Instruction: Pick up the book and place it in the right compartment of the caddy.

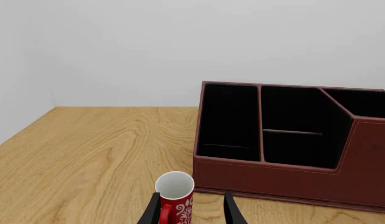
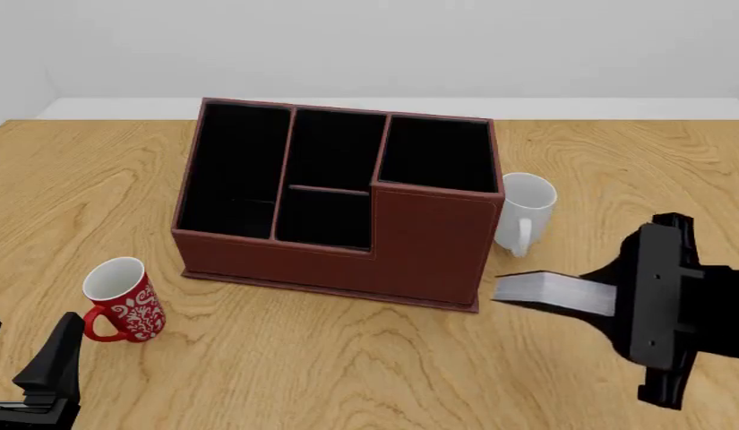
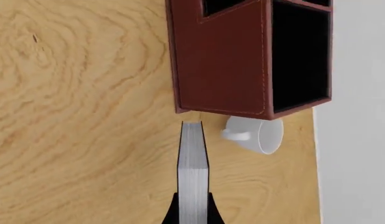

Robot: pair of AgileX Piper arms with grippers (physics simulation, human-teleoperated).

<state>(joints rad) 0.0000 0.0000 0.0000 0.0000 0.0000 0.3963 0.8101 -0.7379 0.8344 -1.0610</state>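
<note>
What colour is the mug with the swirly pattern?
The patterned mug is red with white swirls, white inside. It shows best in the front view.

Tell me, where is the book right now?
In the front view the book is held in the right gripper, on the right side, near the caddy and in front of the white mug.

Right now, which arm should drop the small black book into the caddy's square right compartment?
Right. Its gripper already clamps the small black book beside the reddish-brown caddy, near the right compartment. The left gripper is open by the red mug.
</note>
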